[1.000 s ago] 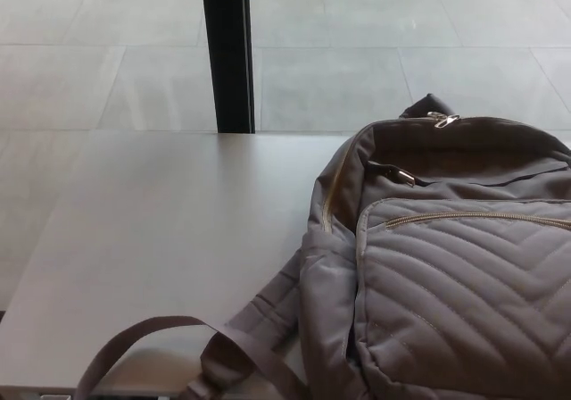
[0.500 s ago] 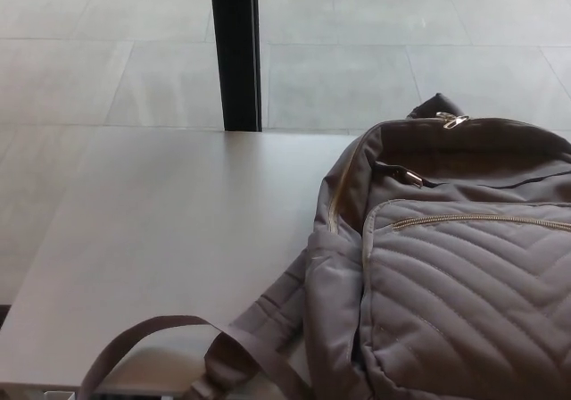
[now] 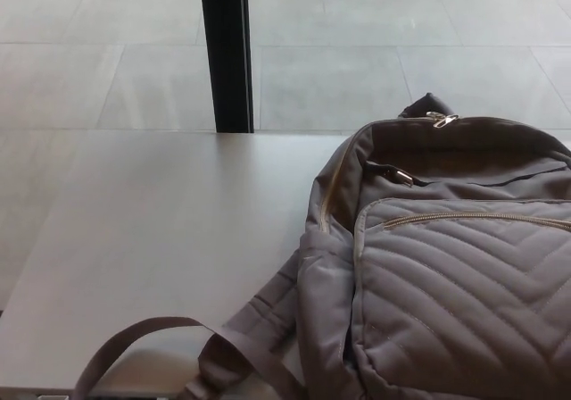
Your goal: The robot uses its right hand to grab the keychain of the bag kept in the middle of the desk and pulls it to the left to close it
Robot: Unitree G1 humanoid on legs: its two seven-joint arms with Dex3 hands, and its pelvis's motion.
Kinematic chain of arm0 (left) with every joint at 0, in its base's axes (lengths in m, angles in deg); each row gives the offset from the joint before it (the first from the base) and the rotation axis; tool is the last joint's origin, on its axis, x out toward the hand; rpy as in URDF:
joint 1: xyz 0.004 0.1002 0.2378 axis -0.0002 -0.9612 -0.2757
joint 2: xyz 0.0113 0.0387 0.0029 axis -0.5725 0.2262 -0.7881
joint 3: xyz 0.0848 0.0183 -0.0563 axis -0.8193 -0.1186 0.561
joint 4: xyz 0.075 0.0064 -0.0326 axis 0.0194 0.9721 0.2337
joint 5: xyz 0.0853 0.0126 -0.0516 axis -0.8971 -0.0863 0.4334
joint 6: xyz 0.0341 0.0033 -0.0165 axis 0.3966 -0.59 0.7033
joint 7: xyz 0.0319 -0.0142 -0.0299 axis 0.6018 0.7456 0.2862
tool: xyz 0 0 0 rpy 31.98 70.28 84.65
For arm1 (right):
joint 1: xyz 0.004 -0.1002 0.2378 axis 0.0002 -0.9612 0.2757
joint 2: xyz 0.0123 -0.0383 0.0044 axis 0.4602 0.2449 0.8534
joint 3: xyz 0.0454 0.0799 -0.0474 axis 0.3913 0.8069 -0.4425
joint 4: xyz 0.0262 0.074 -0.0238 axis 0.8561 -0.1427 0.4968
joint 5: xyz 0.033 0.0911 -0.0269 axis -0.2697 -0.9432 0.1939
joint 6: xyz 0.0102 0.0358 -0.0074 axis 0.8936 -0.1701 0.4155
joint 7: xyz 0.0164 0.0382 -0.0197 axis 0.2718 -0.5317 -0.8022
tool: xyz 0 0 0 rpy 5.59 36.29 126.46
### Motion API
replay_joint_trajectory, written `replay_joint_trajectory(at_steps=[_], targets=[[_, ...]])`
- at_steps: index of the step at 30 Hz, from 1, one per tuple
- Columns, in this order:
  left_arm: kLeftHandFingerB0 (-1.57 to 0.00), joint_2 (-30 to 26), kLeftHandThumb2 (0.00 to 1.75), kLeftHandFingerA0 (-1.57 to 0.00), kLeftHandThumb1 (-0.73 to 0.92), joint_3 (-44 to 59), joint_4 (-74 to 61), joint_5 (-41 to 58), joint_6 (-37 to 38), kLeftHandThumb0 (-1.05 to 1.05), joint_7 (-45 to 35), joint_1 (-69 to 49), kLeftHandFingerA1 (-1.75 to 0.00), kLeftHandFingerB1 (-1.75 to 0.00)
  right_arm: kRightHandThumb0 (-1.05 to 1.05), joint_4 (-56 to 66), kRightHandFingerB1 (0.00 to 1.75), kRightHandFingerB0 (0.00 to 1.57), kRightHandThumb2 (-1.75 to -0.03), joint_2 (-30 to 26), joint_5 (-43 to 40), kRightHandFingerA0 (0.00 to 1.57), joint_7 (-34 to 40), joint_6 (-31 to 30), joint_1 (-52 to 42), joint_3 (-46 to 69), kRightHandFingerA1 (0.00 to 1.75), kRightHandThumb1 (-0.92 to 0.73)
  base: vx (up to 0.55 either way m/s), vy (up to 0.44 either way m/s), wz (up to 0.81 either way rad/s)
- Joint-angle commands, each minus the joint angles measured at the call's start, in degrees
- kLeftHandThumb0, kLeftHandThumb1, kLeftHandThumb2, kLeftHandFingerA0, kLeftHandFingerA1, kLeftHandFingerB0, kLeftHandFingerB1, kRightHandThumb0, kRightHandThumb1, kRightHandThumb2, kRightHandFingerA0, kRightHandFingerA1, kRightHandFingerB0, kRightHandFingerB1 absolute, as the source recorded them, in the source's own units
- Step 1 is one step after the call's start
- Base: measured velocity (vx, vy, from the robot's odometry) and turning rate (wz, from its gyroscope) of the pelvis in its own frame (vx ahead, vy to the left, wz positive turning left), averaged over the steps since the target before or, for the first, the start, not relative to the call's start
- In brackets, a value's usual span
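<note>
bag [image 3: 446,257] cut off right and below, strap [image 3: 152,342] cropped

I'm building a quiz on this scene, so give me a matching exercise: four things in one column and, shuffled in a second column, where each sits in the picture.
Things:
1. black post
2. top zipper pull
3. shoulder strap
4. quilted pocket

Places:
A. lower right, on the front of the bag
B. beyond the far edge of the desk
C. looping at the desk's near edge, lower left
D. at the bag's highest point

Pairs: 1-B, 2-D, 3-C, 4-A
</note>
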State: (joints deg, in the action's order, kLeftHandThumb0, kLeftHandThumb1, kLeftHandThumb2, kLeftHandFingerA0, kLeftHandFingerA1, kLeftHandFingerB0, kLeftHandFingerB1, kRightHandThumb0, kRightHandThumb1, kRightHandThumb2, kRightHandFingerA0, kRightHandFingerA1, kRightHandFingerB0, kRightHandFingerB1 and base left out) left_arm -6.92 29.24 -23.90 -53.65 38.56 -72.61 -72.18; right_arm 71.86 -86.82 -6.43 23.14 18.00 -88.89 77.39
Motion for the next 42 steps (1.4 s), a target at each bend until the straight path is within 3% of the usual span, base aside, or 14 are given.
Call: replay_joint_trajectory(at_steps=[1,5,13,16,20,21,32,33,35,36,42], targets=[[-0.65,-1.0,0.56,-0.72,0.52,0.1,-0.4,0.8,1.3,-0.51,0.4,-0.4,-0.52,-0.49,-0.65,1.3,0.39,0.08,-0.77,-1.2,2.0,0.17,-3.6,5.0,0.4,-1.6,0.46,-0.45,0.0,0.0,0.0],[-0.6,-0.6,0.55,-0.74,0.51,0.4,0.1,1.2,1.1,-0.51,0.6,-0.4,-0.54,-0.49,-0.68,1.9,0.4,0.08,-0.78,-1.7,4.2,0.19,-2.6,7.4,1.0,-2.6,0.46,-0.45,0.0,0.0,0.0],[-0.63,-0.4,0.57,-0.73,0.53,-0.1,-1.3,0.9,0.8,-0.5,1.1,-1.1,-0.55,-0.5,-0.63,1.2,0.39,0.1,-0.77,-2.5,3.1,0.16,-2.6,3.0,4.4,-2.3,0.45,-0.45,0.0,0.0,0.0],[-0.62,-0.7,0.57,-0.74,0.52,0.0,0.2,0.8,1.2,-0.51,1.0,-0.7,-0.54,-0.49,-0.61,-1.3,0.39,0.1,-0.78,-3.2,3.6,0.17,-3.0,4.3,7.1,-2.2,0.46,-0.47,0.0,0.0,0.0],[-0.64,-0.6,0.56,-0.71,0.53,0.1,0.0,1.1,1.3,-0.51,0.9,-0.9,-0.52,-0.49,-0.57,-2.8,0.4,0.19,-0.77,-4.0,4.2,0.27,-2.5,2.2,10.9,-2.3,0.5,-0.46,0.0,0.0,0.0],[-0.63,-0.6,0.56,-0.72,0.53,0.3,0.0,1.4,1.3,-0.51,0.6,-0.9,-0.53,-0.5,-0.5,-3.7,0.3,0.27,-0.59,-4.7,5.6,0.38,-2.5,3.2,11.5,-2.8,0.41,-0.6,0.0,0.0,0.0],[-0.64,-1.3,0.57,-0.71,0.55,-0.3,1.8,0.9,2.1,-0.5,0.6,-0.5,-0.53,-0.49,-0.43,-8.1,0.32,0.38,-0.57,-8.5,11.4,0.52,-2.0,6.4,11.5,-5.4,0.53,-0.58,0.0,0.0,0.0],[-0.66,-1.2,0.56,-0.71,0.53,-0.1,1.5,1.2,2.0,-0.53,0.3,-0.8,-0.54,-0.5,-0.46,-8.4,0.47,0.32,-0.82,-9.0,12.0,0.48,-2.1,6.9,11.6,-5.7,0.63,-0.47,0.0,0.0,0.0],[-0.66,-0.9,0.56,-0.71,0.53,0.1,0.8,1.6,1.9,-0.53,0.1,-1.1,-0.54,-0.5,-0.46,-9.3,0.47,0.32,-0.82,-9.6,12.6,0.48,-2.2,8.0,11.8,-6.1,0.63,-0.47,0.0,0.0,0.0],[-0.66,-1.1,0.57,-0.74,0.54,-0.4,1.3,0.7,1.9,-0.5,1.4,-1.0,-0.52,-0.49,-0.39,-10.0,0.33,0.4,-0.58,-11.0,13.9,0.54,-2.6,8.5,11.9,-7.0,0.57,-0.61,0.0,0.0,0.0],[-0.68,-1.8,0.56,-0.72,0.53,0.3,4.4,2.0,2.7,-0.47,-0.5,0.3,-0.55,-0.52,-0.32,-13.1,0.34,0.37,-0.59,-14.6,15.7,0.54,-3.7,11.3,12.8,-9.7,0.53,-0.64,0.0,0.0,0.0]])
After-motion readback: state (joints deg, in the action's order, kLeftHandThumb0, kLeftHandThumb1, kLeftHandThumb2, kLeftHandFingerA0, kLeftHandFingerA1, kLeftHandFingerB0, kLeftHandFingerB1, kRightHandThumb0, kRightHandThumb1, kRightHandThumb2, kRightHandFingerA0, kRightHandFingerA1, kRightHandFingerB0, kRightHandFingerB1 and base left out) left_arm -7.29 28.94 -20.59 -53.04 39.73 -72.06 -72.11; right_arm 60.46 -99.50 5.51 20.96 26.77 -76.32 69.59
